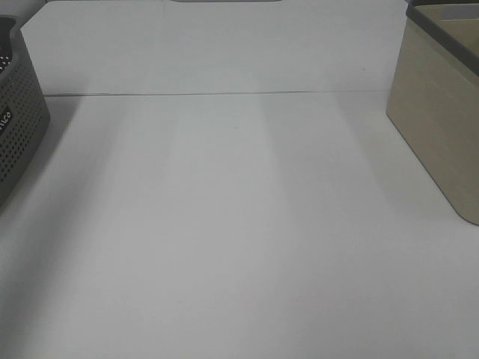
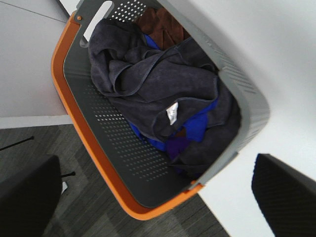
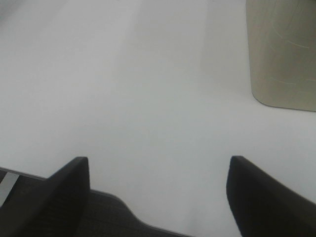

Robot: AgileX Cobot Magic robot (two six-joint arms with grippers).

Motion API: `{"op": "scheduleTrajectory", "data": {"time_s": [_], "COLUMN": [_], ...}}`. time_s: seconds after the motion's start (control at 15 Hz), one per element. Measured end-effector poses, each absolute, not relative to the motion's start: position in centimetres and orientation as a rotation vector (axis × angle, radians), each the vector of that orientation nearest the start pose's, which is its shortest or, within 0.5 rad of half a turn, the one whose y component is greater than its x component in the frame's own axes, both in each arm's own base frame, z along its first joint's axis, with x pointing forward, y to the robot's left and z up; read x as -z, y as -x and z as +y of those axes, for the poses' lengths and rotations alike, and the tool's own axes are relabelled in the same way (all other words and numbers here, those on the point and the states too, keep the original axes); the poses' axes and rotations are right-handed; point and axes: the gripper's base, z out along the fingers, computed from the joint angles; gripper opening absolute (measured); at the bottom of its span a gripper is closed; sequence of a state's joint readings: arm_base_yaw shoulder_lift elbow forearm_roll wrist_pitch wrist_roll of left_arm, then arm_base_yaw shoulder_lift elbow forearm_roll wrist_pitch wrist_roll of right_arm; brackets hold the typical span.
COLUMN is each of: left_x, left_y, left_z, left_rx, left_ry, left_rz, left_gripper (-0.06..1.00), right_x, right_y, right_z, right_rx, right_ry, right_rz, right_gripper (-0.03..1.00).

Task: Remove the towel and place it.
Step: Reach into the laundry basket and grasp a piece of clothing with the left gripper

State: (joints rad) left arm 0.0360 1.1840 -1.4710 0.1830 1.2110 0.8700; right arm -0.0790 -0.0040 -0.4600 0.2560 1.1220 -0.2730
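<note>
The towel (image 2: 158, 84), very dark navy with a small white label, lies crumpled on top of other cloths inside the grey perforated basket (image 2: 98, 143) with an orange rim, seen in the left wrist view. My left gripper (image 2: 155, 163) hovers above the basket, open, with both dark fingers wide apart and nothing between them. My right gripper (image 3: 159, 162) is open over bare white table near its front edge, holding nothing. Neither gripper shows in the exterior high view, where only a corner of the basket (image 1: 19, 127) appears at the far left and its contents are hidden.
A beige bin (image 1: 441, 112) stands at the right of the white table (image 1: 239, 224); in the right wrist view this bin (image 3: 281, 49) lies ahead of the right gripper. Under the towel lie a brown cloth (image 2: 160, 24) and a bright blue cloth (image 2: 197, 123).
</note>
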Motion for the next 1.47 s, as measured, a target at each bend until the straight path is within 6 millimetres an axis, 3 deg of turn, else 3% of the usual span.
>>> {"op": "scheduleTrajectory", "data": {"time_s": [0.07, 0.27, 0.4, 0.47, 0.53, 0.87, 1.0, 1.13, 1.27, 1.47], "left_x": [-43.9, -39.1, -35.3, -34.3, -31.8, -26.2, -22.5, -20.4, -19.0, -18.7], "left_y": [-23.9, -30.2, -33.0, -33.5, -34.8, -38.1, -39.3, -39.8, -40.3, -40.7], "left_z": [2.9, 5.3, 7.3, 7.9, 9.2, 11.1, 11.4, 11.8, 12.0, 12.1], "left_rx": [-0.705, -0.905, -0.915, -0.908, -0.874, -0.834, -0.77, -0.77, -0.761, -0.763], "left_ry": [-1.066, -1.256, -1.333, -1.362, -1.453, -1.669, -1.796, -1.884, -1.925, -1.923], "left_rz": [2.314, 2.485, 2.612, 2.64, 2.693, 2.647, 2.667, 2.684, 2.695, 2.694], "left_gripper": [0.99, 0.98, 0.98, 0.98, 0.98, 0.98, 0.98, 0.98, 0.98, 0.91], "right_x": [-26.4, -26.4, -26.4, -26.4, -26.4, -26.4, -26.4, -26.4, -26.4, -26.4], "right_y": [0.4, 0.4, 0.4, 0.4, 0.4, 0.4, 0.4, 0.4, 0.4, 0.4], "right_z": [2.1, 2.1, 2.1, 2.1, 2.1, 2.1, 2.1, 2.1, 2.1, 2.1], "right_rx": [-0.103, -0.103, -0.103, -0.103, -0.103, -0.103, -0.103, -0.103, -0.103, -0.103], "right_ry": [0.22, 0.22, 0.22, 0.22, 0.22, 0.22, 0.22, 0.22, 0.22, 0.22], "right_rz": [2.102, 2.102, 2.102, 2.102, 2.102, 2.102, 2.102, 2.102, 2.102, 2.102], "right_gripper": [0.76, 0.76, 0.76, 0.76, 0.76, 0.76, 0.76, 0.76, 0.76, 0.76]}}
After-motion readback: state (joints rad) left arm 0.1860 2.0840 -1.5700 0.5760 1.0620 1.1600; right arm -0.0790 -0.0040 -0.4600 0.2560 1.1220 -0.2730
